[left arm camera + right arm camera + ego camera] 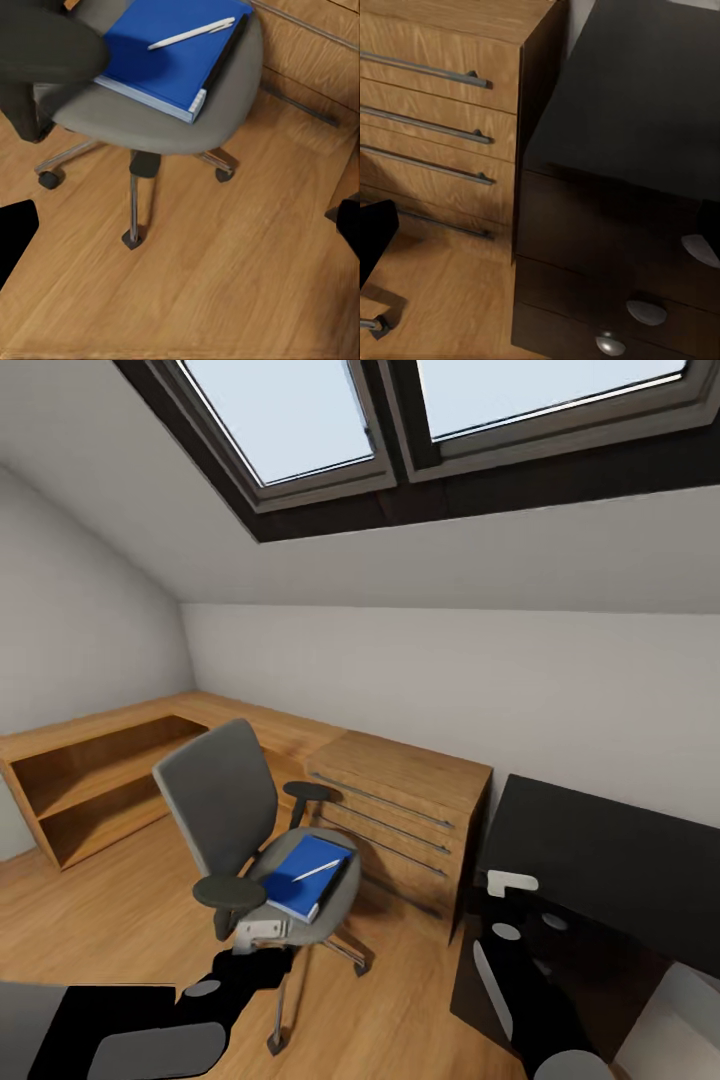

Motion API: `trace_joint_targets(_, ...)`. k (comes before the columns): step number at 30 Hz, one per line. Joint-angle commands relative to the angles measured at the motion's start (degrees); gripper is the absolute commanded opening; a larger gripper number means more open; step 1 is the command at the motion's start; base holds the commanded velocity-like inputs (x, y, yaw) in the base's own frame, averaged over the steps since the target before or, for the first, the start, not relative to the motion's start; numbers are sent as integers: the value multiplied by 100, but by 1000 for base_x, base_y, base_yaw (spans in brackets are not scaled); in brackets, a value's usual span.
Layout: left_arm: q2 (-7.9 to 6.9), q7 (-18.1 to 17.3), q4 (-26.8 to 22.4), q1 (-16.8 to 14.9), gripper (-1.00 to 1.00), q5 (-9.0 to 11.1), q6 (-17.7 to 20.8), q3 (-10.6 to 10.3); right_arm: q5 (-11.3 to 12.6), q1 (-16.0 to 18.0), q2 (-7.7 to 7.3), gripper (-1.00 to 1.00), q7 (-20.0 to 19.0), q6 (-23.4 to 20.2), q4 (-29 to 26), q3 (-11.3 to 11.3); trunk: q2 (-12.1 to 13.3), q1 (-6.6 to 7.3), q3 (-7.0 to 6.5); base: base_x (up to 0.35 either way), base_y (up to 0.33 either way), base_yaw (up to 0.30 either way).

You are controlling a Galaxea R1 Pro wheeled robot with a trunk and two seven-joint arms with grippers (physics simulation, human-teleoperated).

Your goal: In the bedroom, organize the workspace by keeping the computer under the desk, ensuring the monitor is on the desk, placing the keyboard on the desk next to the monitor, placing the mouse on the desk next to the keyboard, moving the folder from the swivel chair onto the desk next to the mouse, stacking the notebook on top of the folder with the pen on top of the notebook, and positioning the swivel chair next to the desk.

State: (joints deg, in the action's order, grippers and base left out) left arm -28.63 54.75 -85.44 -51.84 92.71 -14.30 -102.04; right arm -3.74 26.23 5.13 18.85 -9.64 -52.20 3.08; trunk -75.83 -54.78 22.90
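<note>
Probably the pen will roll off if the folder tilts when lifted from the swivel chair. Left gripper hovers low beside the seat, right gripper near the desk; whether their fingers are spread, I cannot tell.

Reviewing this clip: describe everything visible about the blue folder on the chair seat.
The folder is a flat, bright blue rectangle with white page edges showing along its sides, and looks like a smooth card or plastic cover. It lies closed and flat on the grey seat of the swivel chair, turned at an angle to the seat. A slim white pen rests across its top. Neither gripper touches it.
</note>
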Motion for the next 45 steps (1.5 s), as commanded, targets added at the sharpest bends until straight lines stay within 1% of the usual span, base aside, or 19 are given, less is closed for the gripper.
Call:
trace_joint_targets(1, -5, 7, -7, -11, 100, 76, -48, -62, -40, 1, 5, 100, 5, -47, -10, 9, -5, 0, 7, -2, 16, 5)
trace_joint_targets(5, -17, 10, -2, -11, 100, 197, -381, -150, -41, -2, 5, 100, 5, -47, -16, 9, -5, 0, 7, -1, 12, 2)
trace_joint_targets(7, -115, 10, 9, -11, 100, 218, -494, -171, -47, -2, 5, 100, 5, -47, -18, 8, -5, 0, 7, 0, 207, 0)
trace_joint_targets(9, -136, 9, 64, -11, 100, 220, -501, -171, -46, -2, 4, 100, 5, -42, -18, 14, -5, 0, 7, 0, 272, 0)
trace_joint_targets(11, -82, -15, 521, -11, 100, 257, -476, -255, -41, -1, -1, 100, -22, -31, -13, 17, -5, 0, 7, 0, 60, 0)
trace_joint_targets(18, -62, -23, 746, -11, 100, 545, -478, -295, -32, 1, -5, 100, -17, -34, -36, 19, -5, 0, 7, 0, 14, 0)
trace_joint_targets(20, -58, -18, 981, -11, 100, 604, -484, -298, -31, -1, -10, 100, -14, -37, -56, 24, -5, 0, 7, 0, 1, 0)
trace_joint_targets(24, -56, -36, 1326, -11, 100, 1097, -492, -321, -31, -1, -18, 100, -7, -38, -67, 26, -5, 0, 7, 0, 0, 0)
trace_joint_targets(25, -56, -42, 1442, -11, 100, 1293, -493, -376, -31, 1, -19, 100, -6, -41, -68, 26, -5, 0, 7, 0, 0, 0)
trace_joint_targets(29, -55, -48, 1646, -12, 100, 1568, -494, -559, -31, 3, -20, 100, -4, -34, -70, 26, -5, 0, 7, 0, 0, 0)
trace_joint_targets(30, -55, -54, 1931, -13, 100, 1730, -493, -703, -31, 1, -27, 100, -5, -28, -70, 27, -5, 0, 7, 0, 0, 0)
trace_joint_targets(33, -49, -60, 2127, -11, 100, 1850, -483, -744, -31, -1, -29, 100, -4, -31, -71, 32, -5, 0, 7, 0, 0, 0)
trace_joint_targets(35, -49, -97, 2254, -12, 100, 2124, -479, -787, -32, 0, -30, 100, -4, -52, -72, 31, -5, 0, 7, 0, 0, 0)
trace_joint_targets(37, -51, -135, 2341, -12, 100, 2255, -478, -842, -31, 0, -30, 100, -4, -56, -72, 32, -5, 0, 7, 0, 0, 0)
trace_joint_targets(38, -53, -228, 2520, -12, 100, 2482, -478, -982, -34, 2, -30, 100, -4, -60, -73, 34, -5, 0, 7, 0, 0, 0)
trace_joint_targets(39, -55, -1349, 3226, -11, 100, 3847, -470, -1719, -35, -1, -35, 100, -4, -72, -73, 35, -5, 0, 7, 0, 0, 0)
trace_joint_targets(41, -54, -1921, 3552, -14, 100, 4228, -464, -2131, -37, 3, -37, 100, -4, -72, -71, 35, -5, 0, 7, 0, 0, 0)
trace_joint_targets(42, -67, -2399, 3851, 31, 100, 4229, -474, -2437, -40, -1, -38, 100, -4, -71, -78, 35, -5, 0, 7, 0, 0, 0)
trace_joint_targets(45, -71, -2495, 3896, 75, 100, 4229, -496, -2487, -44, -1, -39, 100, -4, -59, -79, 35, -5, 0, 7, 0, 2, 0)
